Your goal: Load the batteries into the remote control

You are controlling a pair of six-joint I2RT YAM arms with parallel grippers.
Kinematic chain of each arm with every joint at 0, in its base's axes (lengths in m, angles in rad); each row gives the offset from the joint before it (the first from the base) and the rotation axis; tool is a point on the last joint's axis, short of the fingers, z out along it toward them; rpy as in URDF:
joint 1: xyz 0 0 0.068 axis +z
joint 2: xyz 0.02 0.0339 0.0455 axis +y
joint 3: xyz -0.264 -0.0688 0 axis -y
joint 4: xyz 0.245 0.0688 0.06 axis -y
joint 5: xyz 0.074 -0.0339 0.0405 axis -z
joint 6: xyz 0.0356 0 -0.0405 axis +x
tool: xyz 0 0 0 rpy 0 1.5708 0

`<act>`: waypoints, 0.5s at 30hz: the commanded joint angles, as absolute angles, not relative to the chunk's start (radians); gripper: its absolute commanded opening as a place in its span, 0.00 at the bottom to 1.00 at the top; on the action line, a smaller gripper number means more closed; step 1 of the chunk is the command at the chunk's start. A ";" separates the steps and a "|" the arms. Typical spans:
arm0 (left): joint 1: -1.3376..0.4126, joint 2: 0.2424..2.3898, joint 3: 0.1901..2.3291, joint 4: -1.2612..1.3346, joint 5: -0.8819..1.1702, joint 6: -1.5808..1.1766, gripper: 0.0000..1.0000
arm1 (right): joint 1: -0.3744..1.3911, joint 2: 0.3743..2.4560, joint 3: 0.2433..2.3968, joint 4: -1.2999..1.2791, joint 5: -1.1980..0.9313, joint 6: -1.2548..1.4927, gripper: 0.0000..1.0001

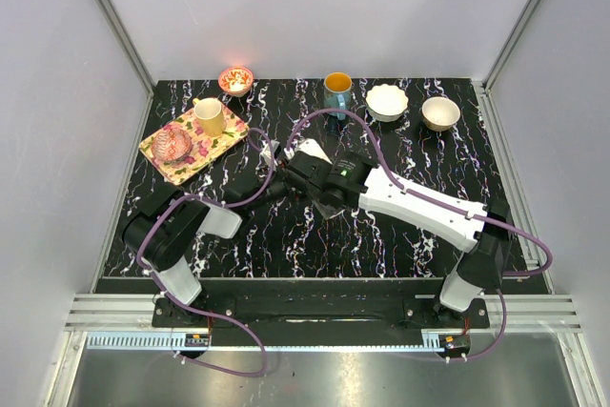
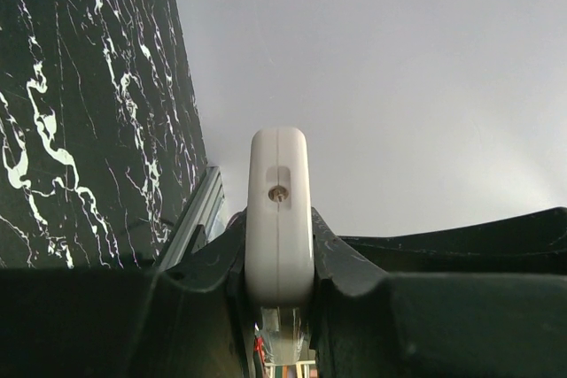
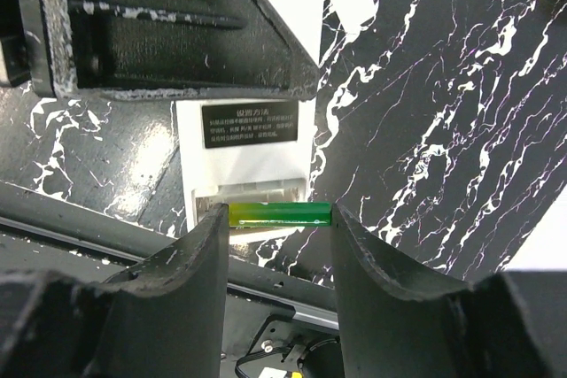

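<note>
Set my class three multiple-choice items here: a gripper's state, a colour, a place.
1. The left gripper is: A open, empty; B shut on the remote control; C out of view.
2. The battery in the right gripper is: A red; B green; C blue.
3. The yellow cup stands: A on the floral tray; B on the remote control; C in the right gripper.
Key: B, the white remote sits clamped in it; B, the wrist view shows green; A, the top view shows it there.
</note>
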State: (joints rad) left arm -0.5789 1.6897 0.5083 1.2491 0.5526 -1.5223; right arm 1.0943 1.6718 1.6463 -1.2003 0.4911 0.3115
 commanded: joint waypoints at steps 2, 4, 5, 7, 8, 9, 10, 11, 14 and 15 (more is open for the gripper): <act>-0.591 1.637 0.523 1.664 0.564 -1.537 0.00 | 1.101 1.687 1.693 -1.192 0.545 0.319 0.29; -0.591 1.634 0.525 1.664 0.563 -1.537 0.00 | 1.101 1.692 1.700 -1.190 0.545 0.318 0.30; -0.591 1.632 0.525 1.664 0.563 -1.537 0.00 | 1.101 1.692 1.701 -1.190 0.540 0.316 0.31; -0.591 1.634 0.525 1.664 0.563 -1.537 0.00 | 1.101 1.694 1.701 -1.190 0.537 0.316 0.33; -0.591 1.634 0.525 1.664 0.561 -1.537 0.00 | 1.101 1.689 1.701 -1.189 0.529 0.314 0.35; -0.591 1.632 0.526 1.664 0.561 -1.537 0.00 | 1.101 1.687 1.697 -1.189 0.525 0.313 0.36; -0.591 1.632 0.525 1.664 0.561 -1.537 0.00 | 1.101 1.683 1.692 -1.186 0.522 0.310 0.41; -0.591 1.634 0.525 1.664 0.561 -1.537 0.00 | 1.101 1.672 1.689 -1.177 0.519 0.310 0.43; -0.591 1.634 0.523 1.664 0.563 -1.536 0.00 | 1.101 1.658 1.674 -1.163 0.512 0.304 0.52; -0.592 1.635 0.523 1.664 0.561 -1.536 0.00 | 1.101 1.655 1.672 -1.163 0.511 0.304 0.53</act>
State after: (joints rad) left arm -0.5838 1.6821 0.5083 1.2499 0.5514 -1.5230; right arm 1.0943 1.6852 1.6623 -1.2015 0.5064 0.3088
